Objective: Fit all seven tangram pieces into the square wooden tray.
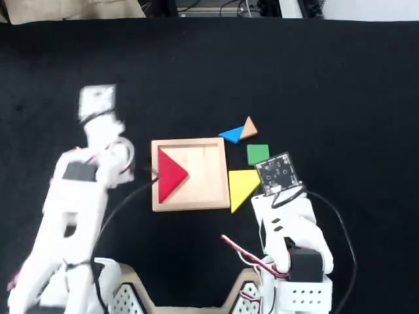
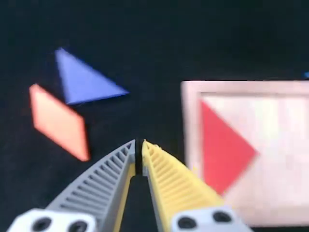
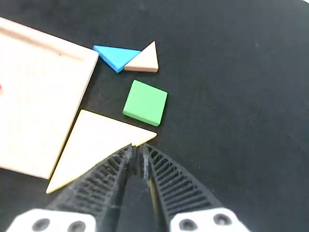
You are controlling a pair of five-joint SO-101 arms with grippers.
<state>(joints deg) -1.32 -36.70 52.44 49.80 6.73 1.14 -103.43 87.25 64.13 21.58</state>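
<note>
The square wooden tray (image 1: 190, 199) lies mid-table with a red triangle (image 1: 170, 174) in its left half. My left gripper (image 2: 139, 144) is shut and empty, hovering over black cloth just left of the tray (image 2: 190, 121). Beyond its tips lie a blue-violet triangle (image 2: 82, 79) and an orange parallelogram (image 2: 58, 121). My right gripper (image 3: 137, 147) is shut, its tips over the corner of the yellow triangle (image 3: 96, 142), which lies against the tray's right side. A green square (image 3: 145, 102), a blue triangle (image 3: 115, 55) and a tan triangle (image 3: 145, 60) lie farther out.
The left arm (image 1: 78, 190) covers the cloth left of the tray in the high view. The right arm (image 1: 288, 229) stands at the front right. Black cloth stretches open behind and to the right. The arms' bases (image 1: 196, 297) sit at the front edge.
</note>
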